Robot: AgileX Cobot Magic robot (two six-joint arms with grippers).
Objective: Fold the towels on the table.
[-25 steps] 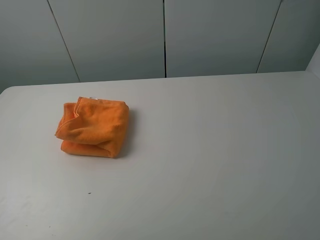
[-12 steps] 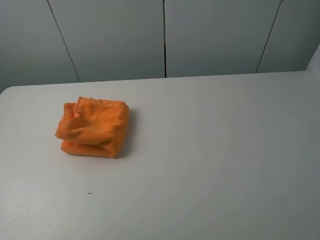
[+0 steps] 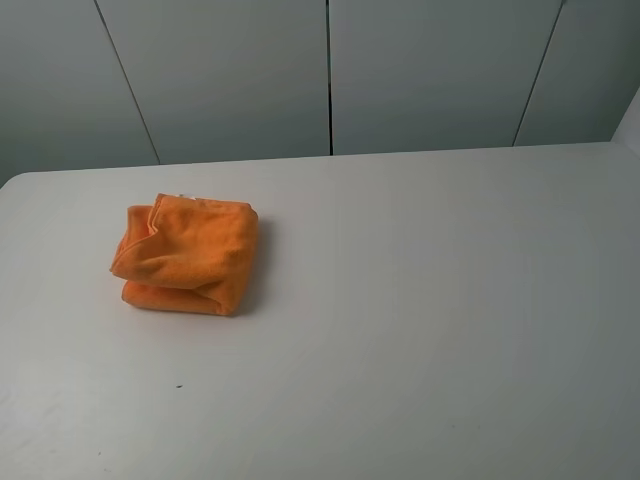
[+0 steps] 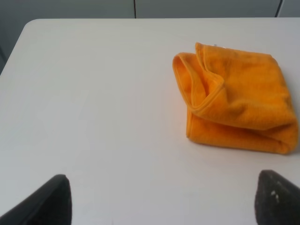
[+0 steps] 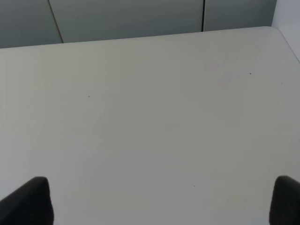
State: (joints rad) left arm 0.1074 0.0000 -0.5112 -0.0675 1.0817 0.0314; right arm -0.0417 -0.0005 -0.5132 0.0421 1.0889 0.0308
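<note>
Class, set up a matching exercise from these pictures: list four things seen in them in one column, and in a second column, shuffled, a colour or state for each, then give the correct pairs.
Things
1. towel
2. table
3. left pincer
4. wall panels

Colour or state
A. open, dark fingertips wide apart, holding nothing
B. grey, standing behind the far edge of the table
C. orange, folded into a thick bundle
D. white and smooth, with the towel lying on it

Pairs: 1-C, 2-D, 3-A, 4-B
</note>
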